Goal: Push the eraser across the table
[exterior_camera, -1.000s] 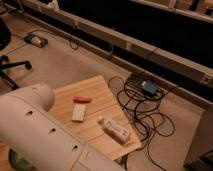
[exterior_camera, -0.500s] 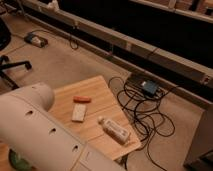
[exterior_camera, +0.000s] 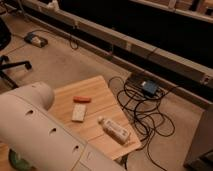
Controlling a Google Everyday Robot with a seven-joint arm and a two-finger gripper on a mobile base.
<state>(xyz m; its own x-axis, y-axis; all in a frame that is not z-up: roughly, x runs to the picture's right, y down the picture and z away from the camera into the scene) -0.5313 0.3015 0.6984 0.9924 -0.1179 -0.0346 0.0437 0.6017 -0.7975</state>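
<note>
No movement since a second ago: none of the eraser (exterior_camera: 78,112) on the table (exterior_camera: 102,90), none of the arm housing (exterior_camera: 40,135) at 7 o'clock; gripper out of view.

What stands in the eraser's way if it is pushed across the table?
A small red object lies just beyond the eraser, and a white bottle lies to its right on the table. The end effector is out of view; only the white arm shows, lower left.

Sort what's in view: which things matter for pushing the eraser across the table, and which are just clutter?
Job: eraser; table; gripper, out of view, only the white arm shows, lower left.
Clutter: orange object; white bottle; floor cables; blue box; office chair.
</note>
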